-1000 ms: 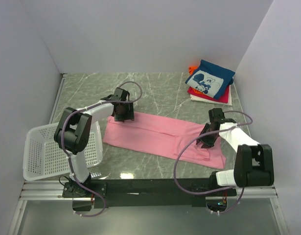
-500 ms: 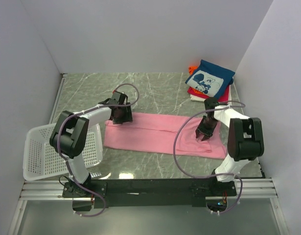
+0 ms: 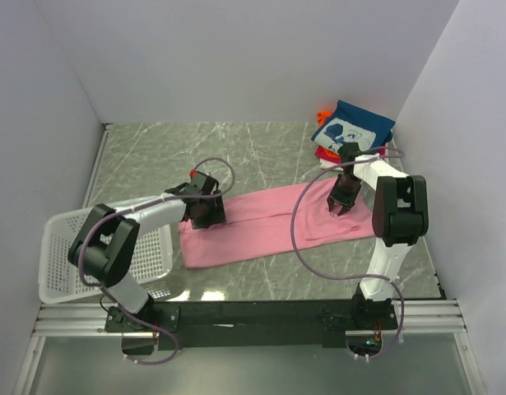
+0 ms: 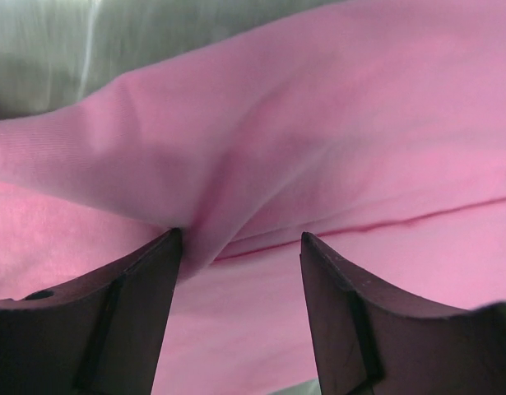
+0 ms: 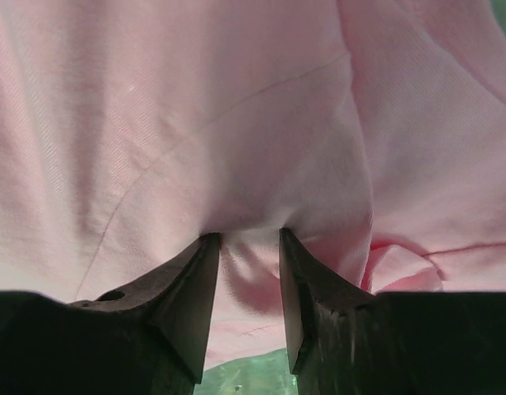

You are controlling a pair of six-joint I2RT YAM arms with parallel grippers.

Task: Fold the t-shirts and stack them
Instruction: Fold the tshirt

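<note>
A pink t-shirt (image 3: 269, 229), folded into a long strip, lies across the middle of the table. My left gripper (image 3: 205, 212) is down on its left end. In the left wrist view its jaws (image 4: 240, 240) stand wide apart on the pink cloth (image 4: 359, 123), and a raised fold meets the left fingertip. My right gripper (image 3: 345, 199) is on the shirt's right end. In the right wrist view its jaws (image 5: 248, 237) are close together with a gap between them, pressing down on the pink cloth (image 5: 195, 123). A stack of folded shirts (image 3: 351, 140), blue on top, sits at the back right.
A white mesh basket (image 3: 63, 263) stands at the near left, beside the left arm. White walls close in the table on the left, back and right. The folded stack is just behind the right gripper.
The right gripper has moved toward the back with the shirt's right end, shortening and tilting the strip. The left gripper has shifted nearer to me, and the left end has moved with it.
</note>
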